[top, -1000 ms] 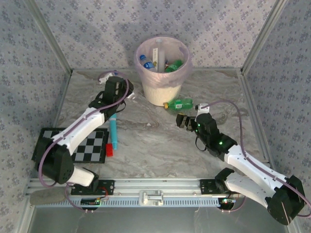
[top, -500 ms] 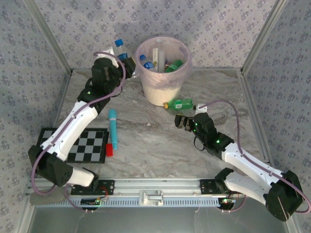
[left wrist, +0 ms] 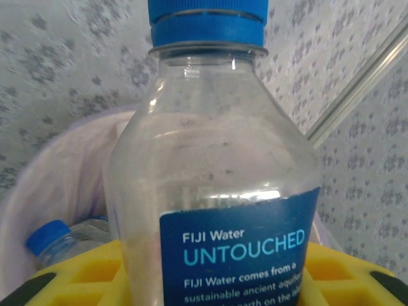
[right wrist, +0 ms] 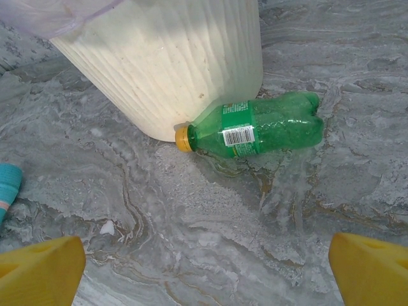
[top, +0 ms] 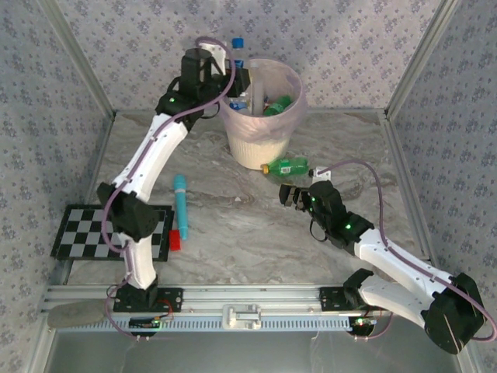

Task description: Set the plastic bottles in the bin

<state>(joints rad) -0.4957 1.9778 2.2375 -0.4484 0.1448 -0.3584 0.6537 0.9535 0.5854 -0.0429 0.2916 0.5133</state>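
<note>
While left claw point(top: 231, 71) grips Fiji bottle point(left wrist: 210, 159), bin point(top: 260, 141) just beyond.

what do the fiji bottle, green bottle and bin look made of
Fiji bottle: clear glossy plastic, likely; the background shows through it and glints sit on its shoulder.
Green bottle: translucent green plastic, shiny, slightly dented.
Bin: cream, matte, finely ribbed wall, probably plastic; its bag liner looks like thin translucent film.

White arms point(top: 153, 150), black joints point(top: 124, 219), purple cables point(top: 353, 162), yellow claw fingers point(right wrist: 39, 269)

Lab test cell: wallpapered panels point(top: 349, 47), aluminium frame point(top: 256, 295), checkerboard point(top: 78, 233).
</note>
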